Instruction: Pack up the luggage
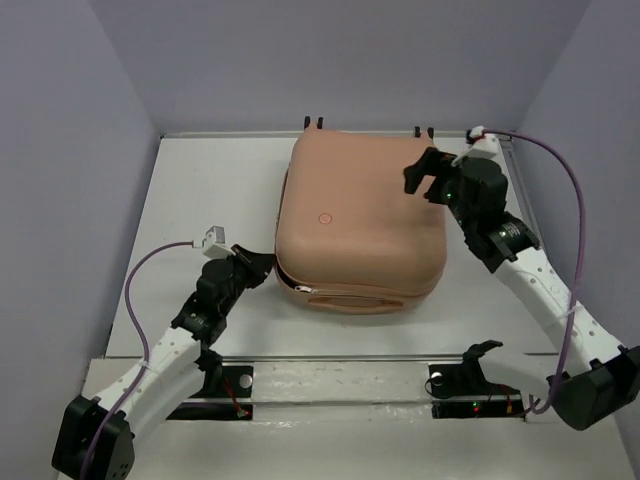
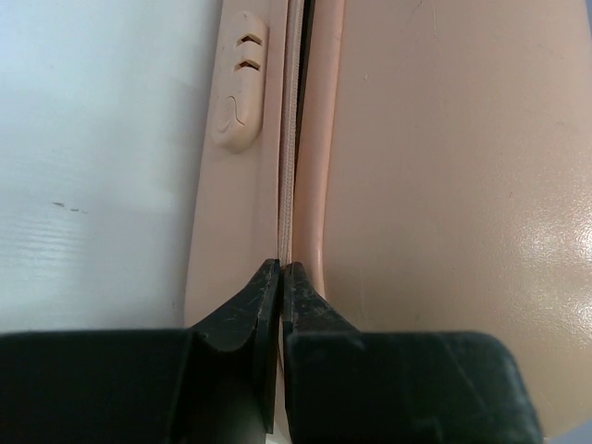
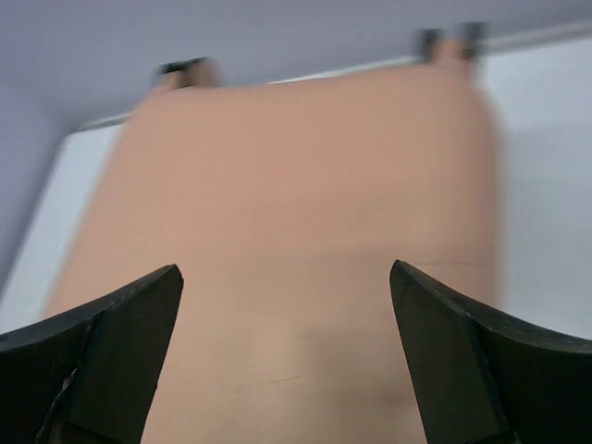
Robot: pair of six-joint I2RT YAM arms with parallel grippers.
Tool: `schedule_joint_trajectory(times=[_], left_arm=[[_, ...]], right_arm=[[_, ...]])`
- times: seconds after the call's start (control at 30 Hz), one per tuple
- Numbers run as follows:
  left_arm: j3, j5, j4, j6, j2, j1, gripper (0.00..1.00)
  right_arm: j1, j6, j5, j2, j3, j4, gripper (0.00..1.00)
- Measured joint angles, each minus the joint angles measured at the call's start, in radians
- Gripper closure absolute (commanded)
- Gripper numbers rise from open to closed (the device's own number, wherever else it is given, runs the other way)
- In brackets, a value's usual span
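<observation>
Left fingers [image 1: 257, 264] sit low at the near-left corner of the luggage [image 1: 360, 215], touching its side. The right fingers [image 1: 416, 178] hang above the far-right part of the lid, spread apart. From this top view one luggage lies flat and closed on the white surface [image 1: 200, 190], near the back wall. One round mark [image 1: 325, 217] shows on the upper shell. Two dark wheels [image 1: 314, 122] peek out at the far edge. Two purple cables [image 1: 572, 200] run back, one along each arm.

At the left wrist, both left fingers [image 2: 242, 319] are pressed together, their tips meeting right on the seam [image 2: 289, 166] between the two peach shell halves of the luggage [image 2: 444, 185]. Possibly something thin is pinched between them, but the tips hide that spot. One peach tab [image 2: 239, 88] with two slots sits on the shell beside the seam, further along. The surface [image 2: 92, 139] lies to the left.

At the right wrist the picture is blurred. Both right fingers [image 3: 120, 351] stand wide apart with nothing between them. Below them spreads the luggage [image 3: 296, 203], and two wheels [image 3: 185, 72] show at its far edge.
</observation>
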Motion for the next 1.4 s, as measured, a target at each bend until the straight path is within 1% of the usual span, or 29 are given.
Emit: schedule_joint_trajectory(times=[0.1,0.17,0.23,0.3,0.37,0.5,0.6,0.7,0.8,0.9,0.93,0.97,1.03,1.07,1.1,1.13,1.17,1.23,1.3,1.33,1.37,1.4], left_arm=[[0.000,0.018,-0.011,0.011,-0.012,0.000,0.94],[-0.007,0.033,-0.011,0.016,-0.023,0.000,0.94],[-0.014,0.045,-0.011,0.019,-0.035,0.000,0.94],[-0.023,0.053,-0.007,0.021,-0.045,-0.005,0.94],[-0.032,0.048,-0.002,0.024,-0.055,-0.019,0.94],[-0.047,0.020,-0.005,0.023,-0.075,-0.081,0.94],[-0.056,-0.014,-0.013,0.012,-0.097,-0.148,0.94],[-0.060,-0.058,-0.025,-0.009,-0.106,-0.249,0.94],[-0.060,-0.083,-0.025,-0.034,-0.099,-0.349,0.94],[-0.057,-0.091,-0.028,-0.043,-0.096,-0.415,0.94],[-0.047,-0.094,-0.049,-0.044,-0.096,-0.434,0.88],[-0.026,-0.100,-0.086,-0.040,-0.101,-0.446,0.79],[0.019,-0.108,-0.168,-0.030,-0.113,-0.460,0.56],[0.049,-0.119,-0.224,-0.019,-0.117,-0.462,0.35],[0.080,-0.138,-0.280,-0.004,-0.131,-0.462,0.25],[0.126,-0.159,-0.344,0.019,-0.155,-0.459,0.18],[0.187,-0.180,-0.412,0.028,-0.175,-0.455,0.07],[0.334,-0.223,-0.479,0.063,-0.193,-0.446,0.01],[0.508,-0.260,-0.527,0.098,-0.181,-0.439,0.01],[0.624,-0.283,-0.550,0.120,-0.152,-0.438,0.01],[0.673,-0.290,-0.546,0.130,-0.144,-0.438,0.01],[0.758,-0.313,-0.548,0.154,-0.129,-0.436,0.01]], right_arm=[[-0.225,0.016,0.031,0.000,-0.046,-0.046,0.00],[-0.304,0.021,0.018,0.019,-0.060,-0.069,0.00],[-0.348,0.025,-0.031,0.057,-0.061,-0.079,0.00],[-0.360,0.031,-0.098,0.098,-0.061,-0.078,0.00],[-0.362,0.047,-0.219,0.162,-0.061,-0.058,0.00],[-0.400,0.054,-0.363,0.237,-0.049,0.055,0.01],[-0.410,0.051,-0.444,0.338,0.000,0.147,0.01],[-0.397,0.051,-0.550,0.530,0.154,0.236,0.01],[-0.369,0.063,-0.642,0.684,0.289,0.301,0.01],[-0.330,0.092,-0.722,0.789,0.399,0.340,0.00],[-0.319,0.099,-0.734,0.811,0.426,0.339,0.00],[-0.311,0.108,-0.742,0.829,0.456,0.329,0.00],[-0.296,0.121,-0.747,0.840,0.488,0.307,0.00],[-0.293,0.128,-0.750,0.840,0.500,0.289,0.00],[-0.292,0.134,-0.759,0.840,0.519,0.266,0.00],[-0.291,0.142,-0.773,0.840,0.537,0.247,0.00],[-0.290,0.154,-0.795,0.840,0.563,0.225,0.00],[-0.277,0.164,-0.836,0.834,0.610,0.174,0.00],[-0.261,0.163,-0.852,0.826,0.642,0.127,0.00],[-0.251,0.159,-0.859,0.814,0.662,0.097,0.00],[-0.241,0.154,-0.863,0.799,0.666,0.080,0.00],[-0.234,0.148,-0.866,0.775,0.665,0.060,0.00]])
